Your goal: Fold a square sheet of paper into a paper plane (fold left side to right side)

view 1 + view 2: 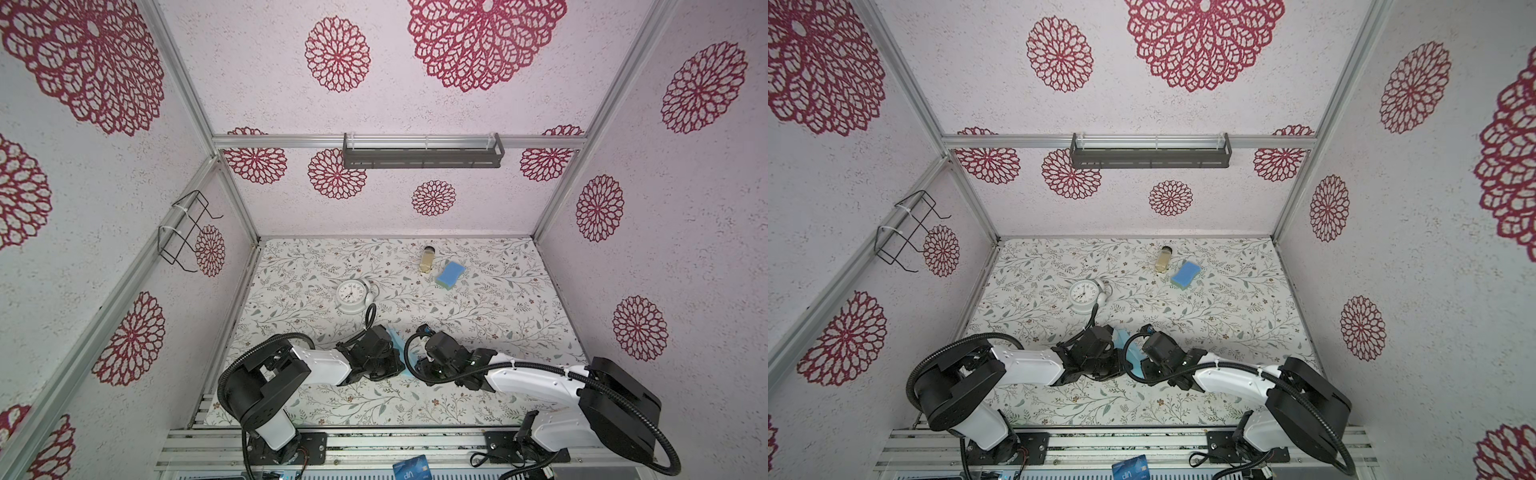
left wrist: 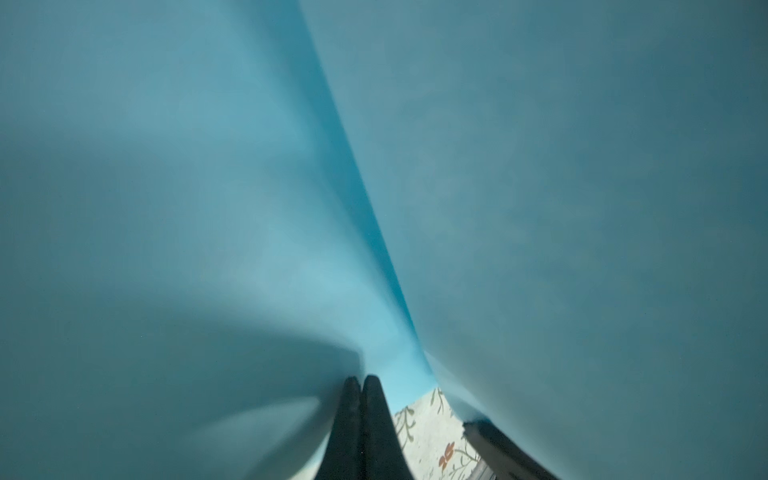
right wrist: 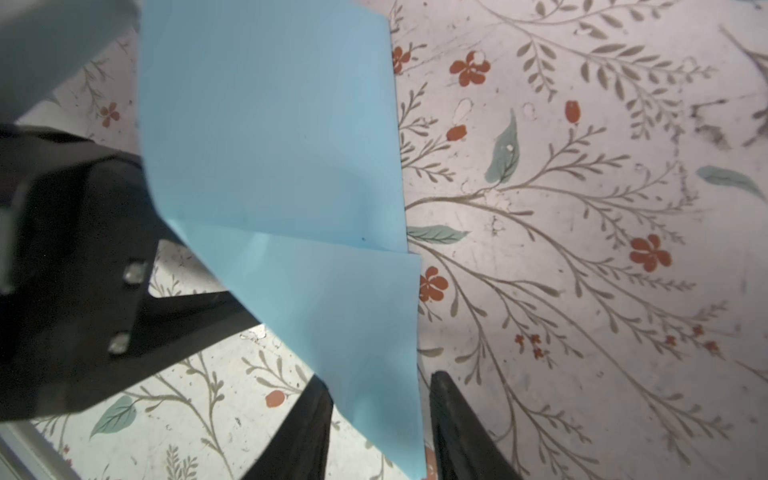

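The square sheet of paper [image 1: 395, 337] [image 1: 1122, 337] is off to the near side of the white clock [image 1: 351, 295] [image 1: 1084, 295], a little to its right in both top views. It is caught between the two wrists, so only slivers of light blue show there. The left gripper [image 2: 359, 384] has its two dark fingers [image 2: 376, 419] pressed flat together with no gap. The paper [image 2: 166, 187] rises from their tips in two broad curved sheets that fill the left wrist view, so it appears pinched there. The right gripper [image 3: 378, 380] stands partly open. A pointed corner of the paper [image 3: 270, 124] hangs down between its fingers [image 3: 307, 432], close to one and clear of the other, and nothing is clamped. That view also shows one layer overlapping another along a slanted crease above the floral table [image 3: 582, 208]. Farther from the arms than the clock, and well to its right, stand a small jar [image 1: 428, 259] and, just beside it, a blue sponge [image 1: 451, 274].
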You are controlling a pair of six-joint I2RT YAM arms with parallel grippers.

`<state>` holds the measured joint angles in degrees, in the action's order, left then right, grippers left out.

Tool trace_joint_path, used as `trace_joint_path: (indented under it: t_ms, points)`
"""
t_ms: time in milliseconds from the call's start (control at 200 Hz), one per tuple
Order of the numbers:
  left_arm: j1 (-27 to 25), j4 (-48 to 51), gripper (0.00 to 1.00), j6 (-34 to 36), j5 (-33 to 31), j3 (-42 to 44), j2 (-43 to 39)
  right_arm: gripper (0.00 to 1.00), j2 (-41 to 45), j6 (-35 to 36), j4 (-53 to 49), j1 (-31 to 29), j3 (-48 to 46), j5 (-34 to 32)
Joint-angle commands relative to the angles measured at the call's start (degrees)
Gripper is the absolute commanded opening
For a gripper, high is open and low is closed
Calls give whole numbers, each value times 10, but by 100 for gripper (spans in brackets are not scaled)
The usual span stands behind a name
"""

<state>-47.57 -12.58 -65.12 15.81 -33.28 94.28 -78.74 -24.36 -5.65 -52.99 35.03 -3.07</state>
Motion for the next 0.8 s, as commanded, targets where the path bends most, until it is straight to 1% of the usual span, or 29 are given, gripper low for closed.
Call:
trace_joint_path:
  t_ms: [0, 210, 335, 490, 796]
  points:
    - [3, 17, 0, 2, -6, -4, 9, 41, -8, 11, 13, -9, 20, -13]
    - [4, 14, 0, 2, -4, -3, 10, 42, 2, 4, 10, -19, 17, -9]
    - [4, 12, 0, 3, -3, 0, 11, 46, 29, -5, 4, -24, 8, -9]
    - [5, 8, 0, 2, -1, 1, 13, 48, 59, -10, 1, -25, -8, -18]
    - [6, 5, 0, 2, 2, 1, 14, 46, 31, -2, 22, -25, -15, -29]
